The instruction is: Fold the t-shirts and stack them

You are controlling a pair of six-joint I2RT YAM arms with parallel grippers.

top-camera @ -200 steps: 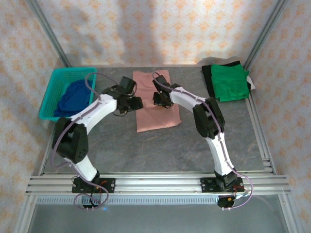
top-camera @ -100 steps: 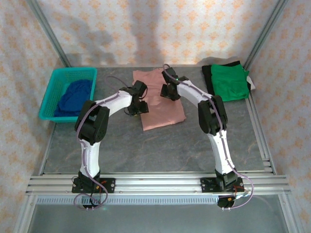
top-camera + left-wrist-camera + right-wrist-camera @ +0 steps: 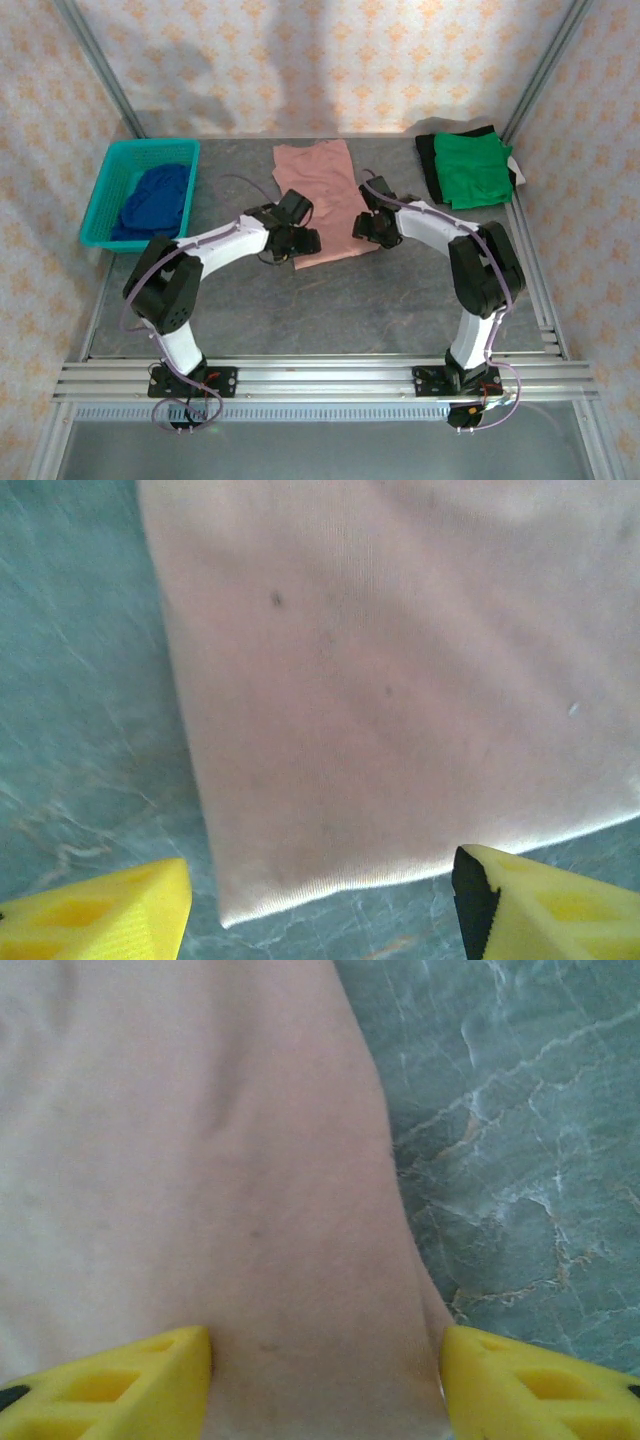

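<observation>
**Pink t-shirt (image 3: 322, 200).** It lies flat on the desk (image 3: 330, 300), folded into a long narrow panel and slightly askew. Both sets of jaws sit at its near end. The left gripper (image 3: 303, 243) is at the near-left corner of the shirt, and the right gripper (image 3: 365, 226) is at its near-right edge.

**Appearance.** The cloth is dusty pink with a fine knit texture. In the left wrist view the pink t-shirt (image 3: 400, 680) shows a few small dark specks and a straight hem ending in a sharp corner. In the right wrist view the pink t-shirt (image 3: 200, 1160) shows one soft crease running along its length.

**Left gripper (image 3: 320, 895).** The jaws are spread wide and released. The shirt corner and hem lie in the gap between the yellow fingers (image 3: 100, 910). Contact with the cloth cannot be determined.

**Right gripper (image 3: 325, 1365).** The jaws are spread wide and nothing is clamped. Pink cloth spans nearly the whole gap, and the shirt's right edge runs down just inside the right-hand finger.

**Other items, relative to the pink t-shirt.**
- The green t-shirt (image 3: 472, 168) lies well to its right, folded on top of a dark cloth (image 3: 428, 160).
- The blue t-shirt (image 3: 155, 200) lies well to its left, bunched inside the teal basket (image 3: 150, 148).
</observation>
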